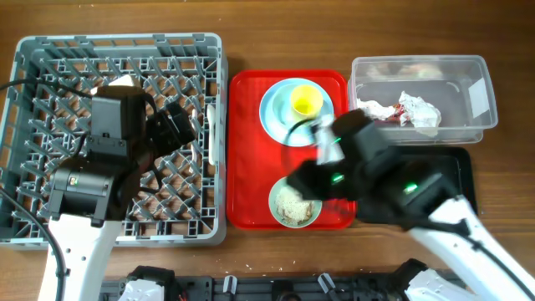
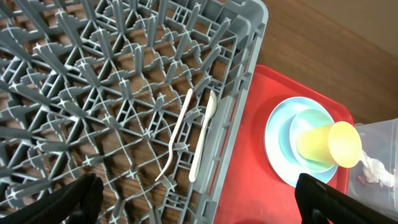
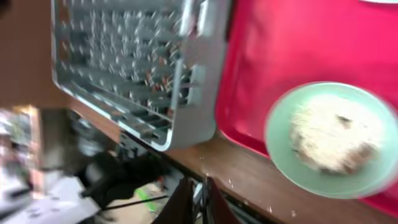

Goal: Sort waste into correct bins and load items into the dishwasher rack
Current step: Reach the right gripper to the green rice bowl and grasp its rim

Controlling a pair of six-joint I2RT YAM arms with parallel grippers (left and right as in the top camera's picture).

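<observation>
The grey rack holds two white plastic utensils side by side, the yellow cup sits on the blue plate, the green bowl carries beige scraps, and the crumpled napkin lies in the clear tub.

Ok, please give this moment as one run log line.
white utensils in rack; napkin in clear tub; plate, cup, bowl of scraps on red tray; left gripper open; right gripper shut

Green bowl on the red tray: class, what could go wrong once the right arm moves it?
The green bowl is heaped with loose scraps; tilting it early could spill them onto the red tray. The yellow cup sits loose on the blue plate, so lifting the plate may topple it.
</observation>
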